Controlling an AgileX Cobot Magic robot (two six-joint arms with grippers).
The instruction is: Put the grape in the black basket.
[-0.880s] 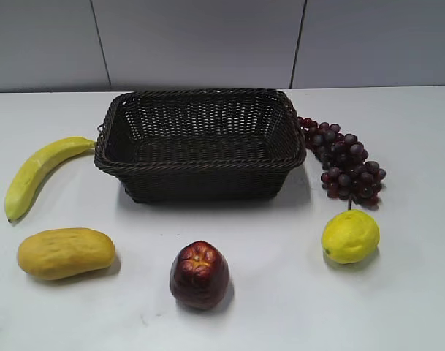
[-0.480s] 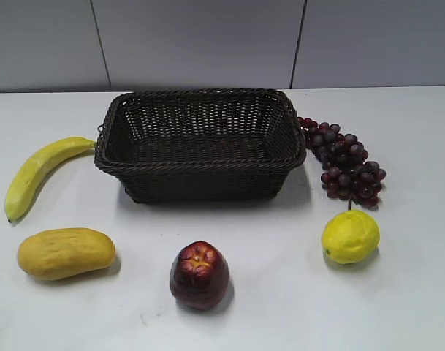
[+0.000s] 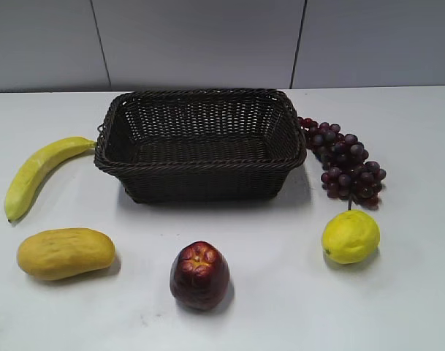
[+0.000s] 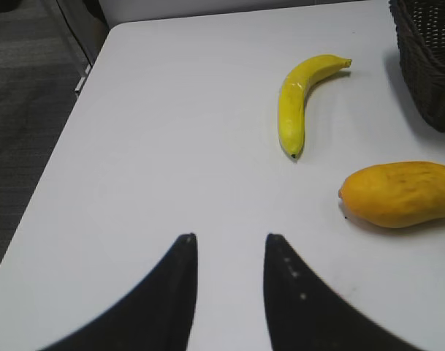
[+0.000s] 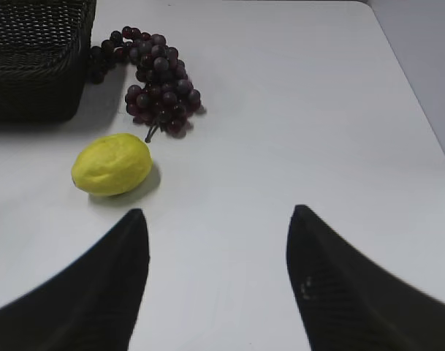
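Observation:
The grape (image 3: 344, 163) is a long bunch of dark purple-red berries lying on the white table just right of the black basket (image 3: 200, 173). It also shows in the right wrist view (image 5: 156, 79), beside the basket's corner (image 5: 33, 88). The black basket is empty. My right gripper (image 5: 218, 212) is open and empty above bare table, nearer the camera than the grape and the lemon. My left gripper (image 4: 229, 238) is open and empty over the table's left part. Neither gripper shows in the exterior view.
A yellow lemon (image 3: 350, 236) lies in front of the grape, also in the right wrist view (image 5: 111, 164). A dark red apple-like fruit (image 3: 199, 275) sits front centre. A mango (image 3: 65, 253) and a banana (image 3: 39, 172) lie left. The table's left edge (image 4: 58, 146) drops to the floor.

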